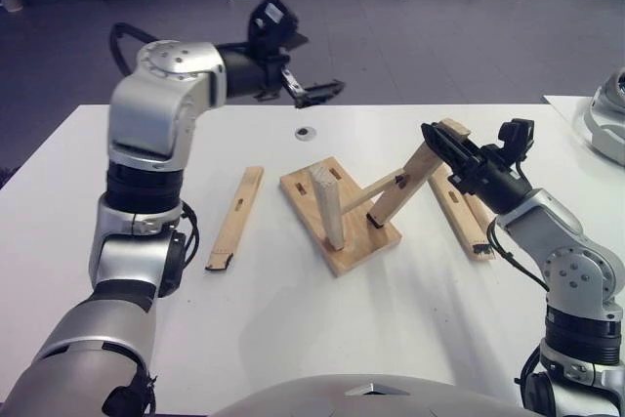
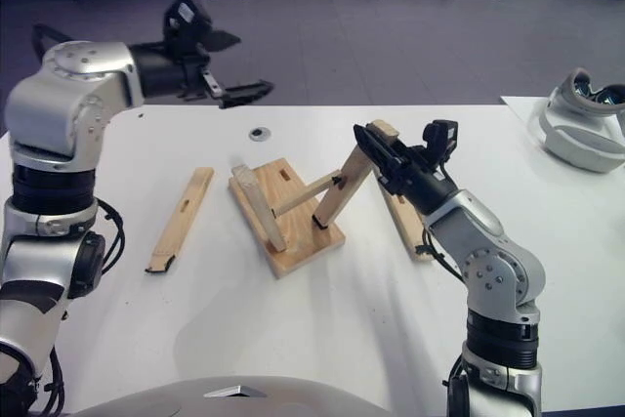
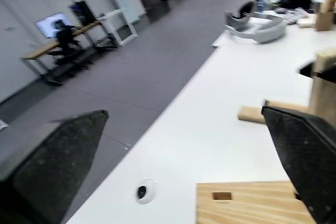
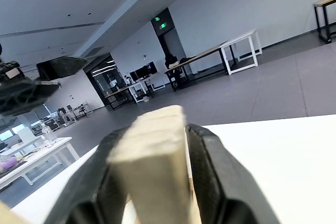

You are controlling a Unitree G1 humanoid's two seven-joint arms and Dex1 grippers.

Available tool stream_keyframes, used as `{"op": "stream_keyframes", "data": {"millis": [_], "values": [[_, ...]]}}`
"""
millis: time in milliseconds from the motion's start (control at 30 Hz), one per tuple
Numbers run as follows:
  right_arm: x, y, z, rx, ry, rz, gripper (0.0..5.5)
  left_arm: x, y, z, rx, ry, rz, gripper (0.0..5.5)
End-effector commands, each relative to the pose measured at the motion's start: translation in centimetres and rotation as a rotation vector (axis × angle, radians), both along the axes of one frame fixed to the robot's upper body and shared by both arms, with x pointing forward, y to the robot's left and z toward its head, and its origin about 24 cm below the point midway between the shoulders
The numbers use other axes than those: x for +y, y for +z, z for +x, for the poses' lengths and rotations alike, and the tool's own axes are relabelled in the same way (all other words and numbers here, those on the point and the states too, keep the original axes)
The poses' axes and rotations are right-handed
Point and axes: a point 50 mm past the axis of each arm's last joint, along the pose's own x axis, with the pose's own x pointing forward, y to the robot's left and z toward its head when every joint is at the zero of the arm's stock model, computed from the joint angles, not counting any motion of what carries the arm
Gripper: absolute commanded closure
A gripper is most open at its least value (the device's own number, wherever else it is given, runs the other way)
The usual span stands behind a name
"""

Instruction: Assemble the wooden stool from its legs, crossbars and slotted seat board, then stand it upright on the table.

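The slotted seat board (image 1: 359,241) lies flat mid-table. One leg (image 1: 329,204) stands upright in it. A crossbar (image 1: 369,195) runs from that leg to a second, tilted leg (image 1: 408,185) whose foot rests on the board. My right gripper (image 1: 441,146) is shut on that leg's upper end (image 4: 155,171). My left gripper (image 1: 314,94) hangs open and empty above the table's far side, with its dark fingers (image 3: 307,150) wide apart. A loose slotted wooden piece (image 1: 237,204) lies left of the board, and another (image 1: 467,210) lies to the right, under my right arm.
A white headset (image 2: 584,129) rests at the table's far right. A small round grommet (image 1: 307,132) sits in the tabletop behind the board. Bare tabletop (image 1: 293,329) lies in front of the board, and beyond the far edge is open floor.
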Motion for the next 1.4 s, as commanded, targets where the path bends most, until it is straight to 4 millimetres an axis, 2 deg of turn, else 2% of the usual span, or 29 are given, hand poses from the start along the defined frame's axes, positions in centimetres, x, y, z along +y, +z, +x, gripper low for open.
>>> {"op": "stream_keyframes", "data": {"millis": [33, 133, 233, 333, 467, 567, 633, 700, 800, 933, 1000, 1100, 1233, 1333, 1400], "values": [[-0.5, 1.1, -1.0, -0.051, 0.014, 0.016, 3.75, 4.9, -6.7, -1.5, 0.12, 0.242, 0.12, 0.1], [-0.8, 1.6, -0.7, -0.062, 0.017, 0.003, 3.75, 6.9, -12.3, -3.2, 0.221, 0.315, 0.287, 0.1], [-0.9, 1.8, -0.3, -0.064, 0.011, 0.002, 3.75, 7.0, -15.9, -4.2, 0.284, 0.319, 0.349, 0.1], [-1.1, 2.0, 0.0, -0.081, -0.012, 0.029, 3.75, 5.5, -17.8, -4.4, 0.313, 0.294, 0.308, 0.1], [-2.0, 4.2, -0.1, -0.204, -0.04, 0.157, 3.75, 4.7, -19.7, -4.1, 0.338, 0.307, 0.362, 0.1], [-3.3, 5.3, 0.1, -0.244, -0.079, 0.235, 3.75, 4.7, -20.3, -3.8, 0.34, 0.318, 0.391, 0.1], [-5.3, 3.3, 1.1, -0.14, -0.189, 0.188, 3.75, 4.6, -20.7, -3.5, 0.332, 0.312, 0.427, 0.1], [-5.8, -1.0, 1.9, 0.053, -0.268, 0.029, 3.75, 3.8, -20.7, -2.9, 0.31, 0.287, 0.431, 0.1], [-4.6, -4.7, 2.1, 0.188, -0.235, -0.121, 3.75, 2.7, -20.8, -1.9, 0.294, 0.253, 0.433, 0.1], [-0.6, -9.8, 2.0, 0.294, -0.017, -0.42, 3.75, 1.8, -21.5, -0.6, 0.307, 0.209, 0.468, 0.1], [0.6, -11.2, 1.7, 0.3, 0.086, -0.548, 3.75, 1.6, -21.8, -0.1, 0.307, 0.197, 0.465, 0.1], [1.0, -11.9, 0.4, 0.309, 0.196, -0.625, 3.75, 0.5, -21.6, 0.6, 0.3, 0.175, 0.383, 0.1], [1.3, -11.2, -0.4, 0.278, 0.241, -0.621, 3.75, -0.7, -21.6, 1.1, 0.271, 0.161, 0.248, 0.1], [0.8, -10.3, -0.3, 0.249, 0.173, -0.596, 3.75, -1.3, -21.0, 1.2, 0.218, 0.138, 0.124, 0.1], [-1.0, -9.2, -0.5, 0.216, 0.045, -0.56, 3.75, 0.0, -19.9, 1.2, 0.151, 0.182, 0.061, 0.1]]}}
